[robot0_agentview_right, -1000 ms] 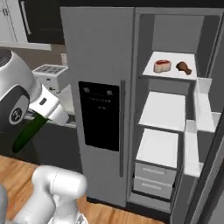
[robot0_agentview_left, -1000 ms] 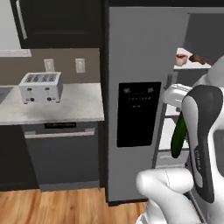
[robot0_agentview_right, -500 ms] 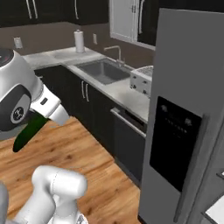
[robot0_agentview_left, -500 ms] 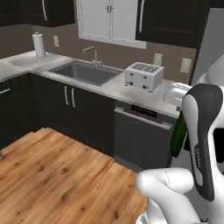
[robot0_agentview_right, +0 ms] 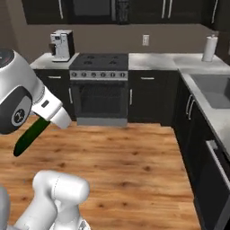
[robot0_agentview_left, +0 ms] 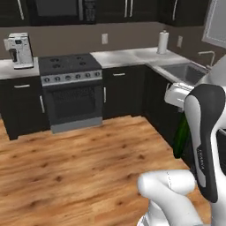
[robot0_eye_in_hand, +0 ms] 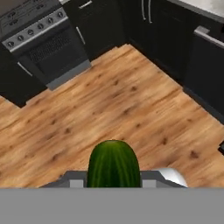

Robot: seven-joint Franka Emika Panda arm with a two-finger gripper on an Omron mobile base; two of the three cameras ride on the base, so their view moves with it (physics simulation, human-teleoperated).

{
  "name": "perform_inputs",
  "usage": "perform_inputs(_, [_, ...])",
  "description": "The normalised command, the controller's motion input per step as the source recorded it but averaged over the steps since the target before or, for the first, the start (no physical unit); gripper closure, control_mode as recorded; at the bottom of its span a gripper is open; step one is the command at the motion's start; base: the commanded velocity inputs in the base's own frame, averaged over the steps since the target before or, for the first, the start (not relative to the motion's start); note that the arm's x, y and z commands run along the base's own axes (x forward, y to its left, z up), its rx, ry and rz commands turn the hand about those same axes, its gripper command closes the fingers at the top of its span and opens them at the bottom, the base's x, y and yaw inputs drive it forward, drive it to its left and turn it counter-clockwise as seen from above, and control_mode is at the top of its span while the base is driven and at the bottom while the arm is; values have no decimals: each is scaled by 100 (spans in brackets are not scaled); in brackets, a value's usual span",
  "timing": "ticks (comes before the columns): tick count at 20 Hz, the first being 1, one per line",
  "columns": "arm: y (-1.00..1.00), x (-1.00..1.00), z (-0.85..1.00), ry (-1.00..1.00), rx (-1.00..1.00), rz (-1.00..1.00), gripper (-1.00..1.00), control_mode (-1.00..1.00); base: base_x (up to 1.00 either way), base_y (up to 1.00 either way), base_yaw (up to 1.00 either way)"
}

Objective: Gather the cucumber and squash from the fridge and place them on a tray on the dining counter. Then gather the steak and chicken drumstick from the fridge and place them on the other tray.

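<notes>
Cucumber point(robot0_agentview_right: 30, 136) hangs gripped in the closed claw point(robot0_eye_in_hand: 113, 183), tilted above the wooden floor point(robot0_eye_in_hand: 127, 100), well away from the stove point(robot0_agentview_right: 104, 85).

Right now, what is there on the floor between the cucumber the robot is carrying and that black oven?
Nothing: in the hand view, bare wooden floor runs from the cucumber to the oven.

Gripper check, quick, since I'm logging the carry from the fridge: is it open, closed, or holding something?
Gripper: closed on the cucumber, which sticks out dark green from the hand over the wood floor.
</notes>
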Motion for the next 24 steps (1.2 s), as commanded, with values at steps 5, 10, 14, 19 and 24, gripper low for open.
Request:
perform_inputs(5, [0,0,0,0,0,0,100,100,-8,0,100])
perform_inputs(10, [0,0,0,0,0,0,100,100,0,12,81])
perform_inputs(14, [0,0,0,0,0,0,100,100,0,6,80])
perform_inputs(19, [0,0,0,0,0,0,100,100,43,24,52])
perform_inputs(24, [0,0,0,0,0,0,100,100,100,-8,29])
